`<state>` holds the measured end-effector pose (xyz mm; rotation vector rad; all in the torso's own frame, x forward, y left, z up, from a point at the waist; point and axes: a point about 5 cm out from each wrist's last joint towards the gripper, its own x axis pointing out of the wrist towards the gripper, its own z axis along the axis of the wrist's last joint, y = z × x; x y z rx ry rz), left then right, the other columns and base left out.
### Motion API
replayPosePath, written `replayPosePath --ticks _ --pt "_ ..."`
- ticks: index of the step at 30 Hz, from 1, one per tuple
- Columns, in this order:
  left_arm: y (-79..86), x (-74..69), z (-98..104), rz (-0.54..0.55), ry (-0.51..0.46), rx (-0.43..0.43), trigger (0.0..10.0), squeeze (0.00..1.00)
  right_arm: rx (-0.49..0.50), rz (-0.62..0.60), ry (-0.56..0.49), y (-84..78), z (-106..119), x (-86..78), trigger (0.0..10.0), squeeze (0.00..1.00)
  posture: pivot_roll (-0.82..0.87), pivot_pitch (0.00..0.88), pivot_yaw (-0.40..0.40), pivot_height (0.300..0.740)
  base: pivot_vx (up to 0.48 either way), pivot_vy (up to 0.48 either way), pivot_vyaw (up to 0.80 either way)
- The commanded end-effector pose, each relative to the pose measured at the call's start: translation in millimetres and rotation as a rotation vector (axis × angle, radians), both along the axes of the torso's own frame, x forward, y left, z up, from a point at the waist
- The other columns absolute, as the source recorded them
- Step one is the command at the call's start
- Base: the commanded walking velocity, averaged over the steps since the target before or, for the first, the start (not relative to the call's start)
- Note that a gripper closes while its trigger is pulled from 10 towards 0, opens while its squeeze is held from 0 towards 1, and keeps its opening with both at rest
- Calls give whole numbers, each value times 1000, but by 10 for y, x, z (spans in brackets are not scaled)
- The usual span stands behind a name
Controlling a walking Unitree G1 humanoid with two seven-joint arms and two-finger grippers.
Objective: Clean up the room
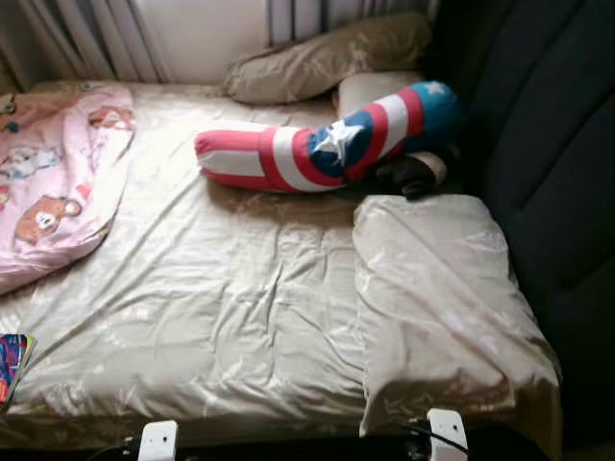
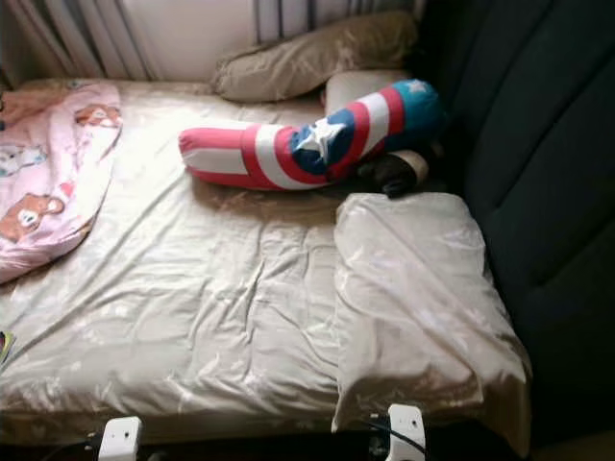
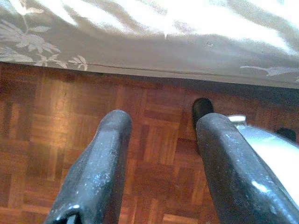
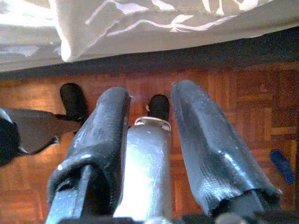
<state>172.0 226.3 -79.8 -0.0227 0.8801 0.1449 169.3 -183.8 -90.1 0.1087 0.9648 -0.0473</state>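
- Both arms hang down at the side of the bed. The left gripper (image 3: 154, 154) points at the parquet floor (image 3: 56, 154) with its fingers spread and nothing between them. The right gripper (image 4: 149, 149) is spread too, also empty, high over the floor by the bed's edge.
- Nearest on the bed (image 1: 221, 317) is a flat beige pillow (image 1: 442, 307) on the robot's right, its long side running away from the robot. That puts it closer to the right arm, I'd say.
- On the far left is a pink cartoon blanket (image 1: 58, 182), bunched up along that edge. A colourful book corner (image 1: 12, 360) pokes in at the near left.
- Further back, the star-and-stripes bolster (image 1: 317, 144) lies crosswise and bends up toward the right. Something small and dark (image 1: 413, 175) sits at its right end, and I can't tell what it is.
- At the very back, another beige pillow (image 1: 327, 58) leans against the curtains (image 1: 96, 38).
- Everything's ahead of the claws, so either arm has to reach forward first.
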Motion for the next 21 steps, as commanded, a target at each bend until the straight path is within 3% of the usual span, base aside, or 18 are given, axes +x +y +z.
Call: replayPosePath --ticks 1,12,21 --pt "34 -108 -46 -5 48 8 10000 0 8 2 17 20 -20 -36 10000 0 48 136 -8 740 0 319 0" --pt "51 -151 -57 -7 53 9 10000 0 -6 13 29 -112 -24 -92 10000 0 49 142 -8 740 0 320 0" --pt "62 -178 -64 -9 56 10 10000 0 8 14 37 20 -48 -104 10000 0 52 147 -6 740 0 321 699"
